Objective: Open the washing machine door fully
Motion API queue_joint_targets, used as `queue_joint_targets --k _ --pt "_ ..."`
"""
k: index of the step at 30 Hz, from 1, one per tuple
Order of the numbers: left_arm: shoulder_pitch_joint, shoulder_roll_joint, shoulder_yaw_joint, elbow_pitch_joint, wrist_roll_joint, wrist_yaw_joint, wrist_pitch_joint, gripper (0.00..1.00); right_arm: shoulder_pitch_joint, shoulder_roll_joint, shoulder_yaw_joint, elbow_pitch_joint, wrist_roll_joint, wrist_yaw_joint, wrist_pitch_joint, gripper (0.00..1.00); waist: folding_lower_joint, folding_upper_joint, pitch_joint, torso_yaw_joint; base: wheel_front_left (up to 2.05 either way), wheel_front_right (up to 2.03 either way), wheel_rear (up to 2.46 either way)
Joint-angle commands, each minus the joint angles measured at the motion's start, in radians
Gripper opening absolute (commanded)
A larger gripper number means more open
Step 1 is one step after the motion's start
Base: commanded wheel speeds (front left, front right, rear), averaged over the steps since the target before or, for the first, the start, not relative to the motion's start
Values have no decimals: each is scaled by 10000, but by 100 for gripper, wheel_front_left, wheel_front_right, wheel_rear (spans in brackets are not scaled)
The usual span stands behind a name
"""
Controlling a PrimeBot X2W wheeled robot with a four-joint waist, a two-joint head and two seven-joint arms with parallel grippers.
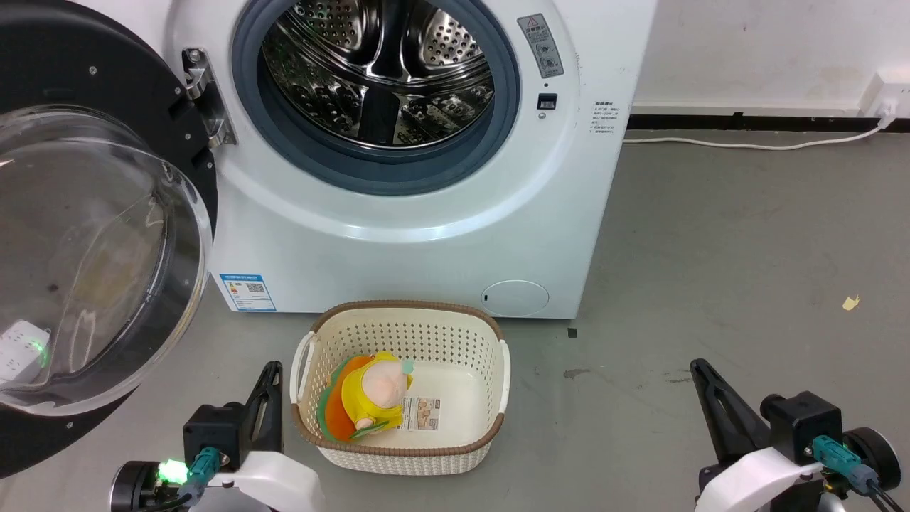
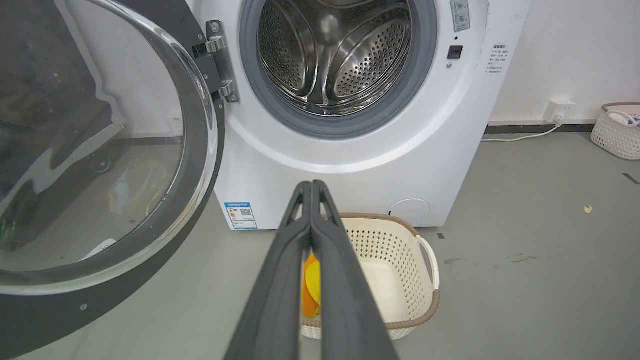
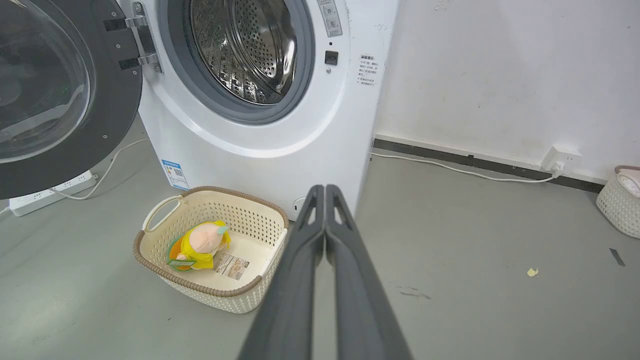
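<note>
Low centre: right pincer (image 3: 325,189), dark fingers pressed together, gripping nothing, above grey floor (image 3: 475,300). Beyond it, white washing machine (image 3: 260,150), steel drum (image 3: 240,50) bare inside a grey gasket (image 3: 300,90). Upper left: washing machine door (image 3: 112,100) standing wide on a metal hinge (image 3: 142,45), black rim around clear glass. Before the machine, on the floor, cream perforated basket (image 3: 225,300) with brown rim, yellow plush toy (image 3: 200,245) inside beside a paper label (image 3: 232,265). Below the door, white power strip (image 3: 50,192). Far right, second basket (image 3: 617,210) near the wall (image 3: 500,75).
</note>
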Motion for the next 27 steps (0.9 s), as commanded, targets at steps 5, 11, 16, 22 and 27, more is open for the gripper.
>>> queue_joint_targets --k 5,11,16,22,27 --pt "-151 3 9 -41 89 -43 3 0 -135 51 -5 -39 -76 8 7 0 0 0 0 0 0 0 0" --pt "-151 3 9 -41 89 -43 3 0 -135 51 -5 -39 -76 8 7 0 0 0 0 0 0 0 0" --pt "-151 3 9 -41 89 -43 3 0 -135 51 -5 -39 -76 8 7 0 0 0 0 0 0 0 0" --pt "-151 3 9 -41 89 -43 3 0 -135 51 -5 -39 -76 8 7 0 0 0 0 0 0 0 0" --pt "-151 3 9 -41 89 -43 3 0 -135 51 -5 -39 -76 8 7 0 0 0 0 0 0 0 0"
